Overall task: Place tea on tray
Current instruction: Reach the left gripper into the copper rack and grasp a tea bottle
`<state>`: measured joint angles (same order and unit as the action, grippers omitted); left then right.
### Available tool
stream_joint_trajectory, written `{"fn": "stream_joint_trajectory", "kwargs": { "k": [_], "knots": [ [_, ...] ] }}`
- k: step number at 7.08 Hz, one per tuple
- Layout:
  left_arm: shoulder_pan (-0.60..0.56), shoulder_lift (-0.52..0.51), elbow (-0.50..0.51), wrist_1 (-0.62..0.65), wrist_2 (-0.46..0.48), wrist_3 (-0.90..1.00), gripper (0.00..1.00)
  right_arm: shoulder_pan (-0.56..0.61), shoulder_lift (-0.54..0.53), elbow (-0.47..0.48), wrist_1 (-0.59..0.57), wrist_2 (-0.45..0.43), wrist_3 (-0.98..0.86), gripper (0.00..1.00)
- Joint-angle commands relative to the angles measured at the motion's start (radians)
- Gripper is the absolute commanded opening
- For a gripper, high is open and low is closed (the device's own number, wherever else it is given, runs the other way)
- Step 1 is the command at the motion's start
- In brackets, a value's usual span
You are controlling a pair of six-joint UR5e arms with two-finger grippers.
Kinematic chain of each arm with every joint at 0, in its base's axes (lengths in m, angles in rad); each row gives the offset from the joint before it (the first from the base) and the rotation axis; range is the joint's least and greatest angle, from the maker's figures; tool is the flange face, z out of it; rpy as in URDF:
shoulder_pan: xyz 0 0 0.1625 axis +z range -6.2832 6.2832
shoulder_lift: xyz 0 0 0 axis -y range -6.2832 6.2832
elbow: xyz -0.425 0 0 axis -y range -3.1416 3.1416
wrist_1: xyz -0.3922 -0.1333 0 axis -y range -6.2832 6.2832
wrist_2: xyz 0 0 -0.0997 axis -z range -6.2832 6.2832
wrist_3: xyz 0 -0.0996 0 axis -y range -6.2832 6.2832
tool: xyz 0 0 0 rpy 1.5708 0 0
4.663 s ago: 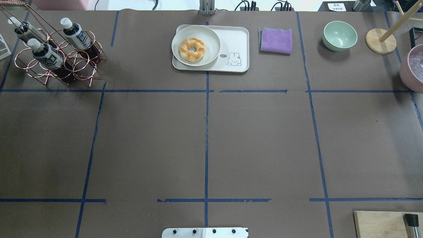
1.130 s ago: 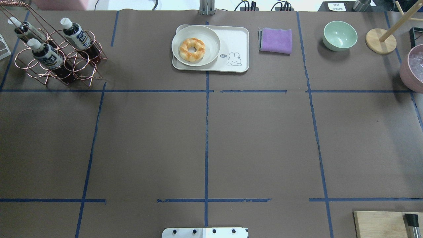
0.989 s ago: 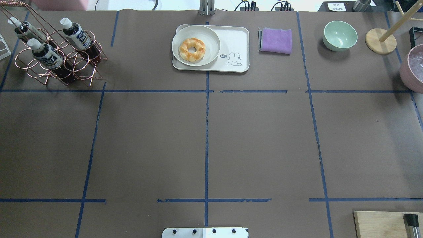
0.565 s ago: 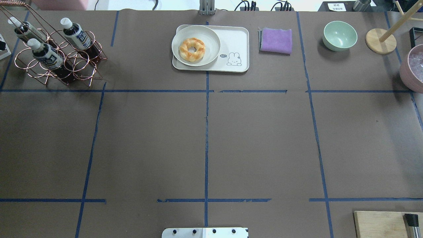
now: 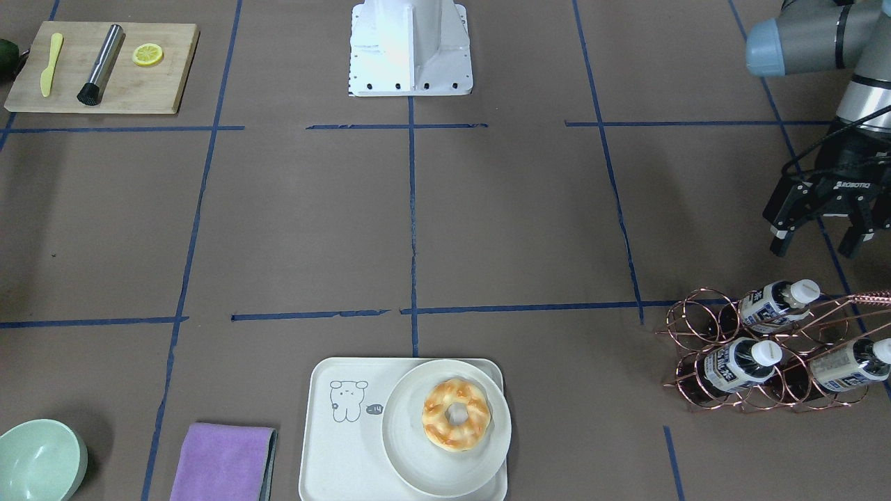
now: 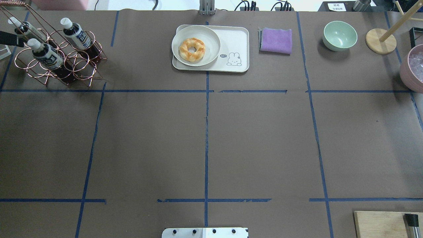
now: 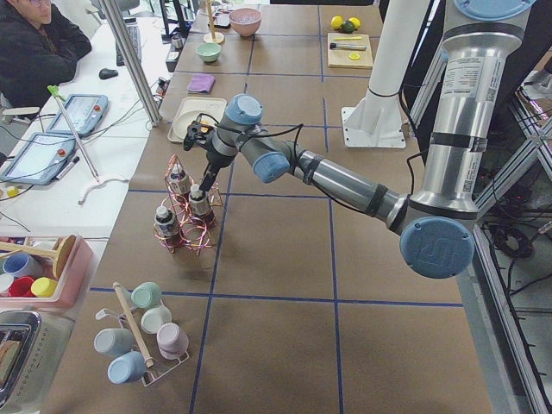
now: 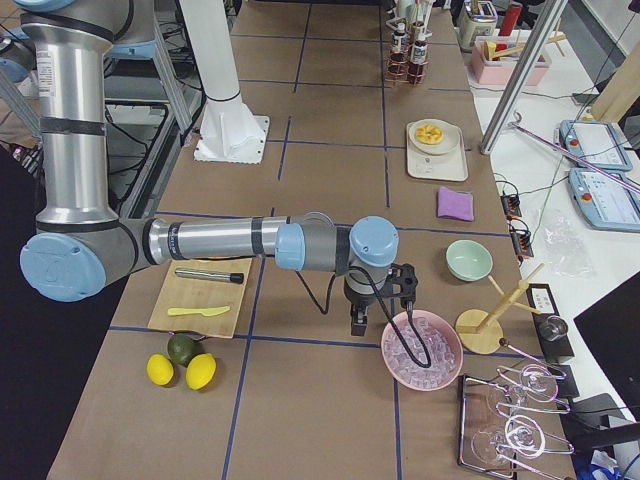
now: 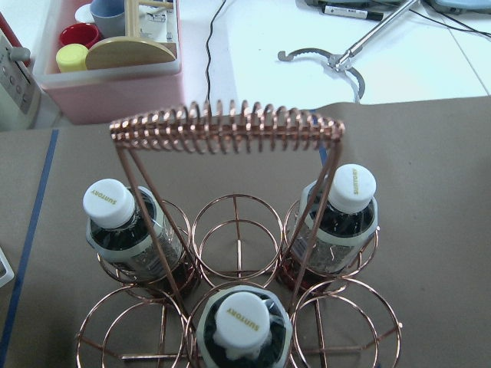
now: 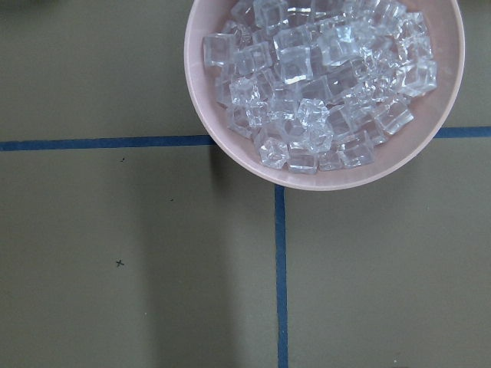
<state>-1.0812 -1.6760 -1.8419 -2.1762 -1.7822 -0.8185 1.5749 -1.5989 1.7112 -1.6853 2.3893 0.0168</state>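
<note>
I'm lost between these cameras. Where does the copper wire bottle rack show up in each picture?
Exterior front-facing: the copper wire rack sits in the lower right corner.
Overhead exterior: upper left corner.
Exterior left: left of centre.
Exterior right: small, at the top edge.
Left wrist-mounted: fills the picture.
Right wrist-mounted: not in it.
Shared landmark: the cream tray, in all four exterior views.

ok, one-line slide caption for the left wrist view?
Looking down on three white-capped tea bottles in a six-ring copper wire rack, three rings empty.
</note>
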Motion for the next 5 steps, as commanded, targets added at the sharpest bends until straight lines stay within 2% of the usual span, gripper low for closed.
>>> {"fn": "stream_joint_trajectory", "kwargs": {
  "k": [1, 4, 5],
  "knots": [
    [0.024, 0.002, 0.077, -0.152, 0.066, -0.015, 0.99, -0.001, 0.001, 0.004, -0.001, 0.005, 0.003, 1.00],
    [0.024, -0.007, 0.133, -0.180, 0.066, -0.004, 0.94, -0.001, 0.001, 0.005, -0.002, 0.008, 0.012, 1.00],
    [0.024, -0.004, 0.132, -0.180, 0.066, -0.004, 0.86, -0.001, 0.001, 0.005, -0.004, 0.010, 0.012, 1.00]
  ]
}}
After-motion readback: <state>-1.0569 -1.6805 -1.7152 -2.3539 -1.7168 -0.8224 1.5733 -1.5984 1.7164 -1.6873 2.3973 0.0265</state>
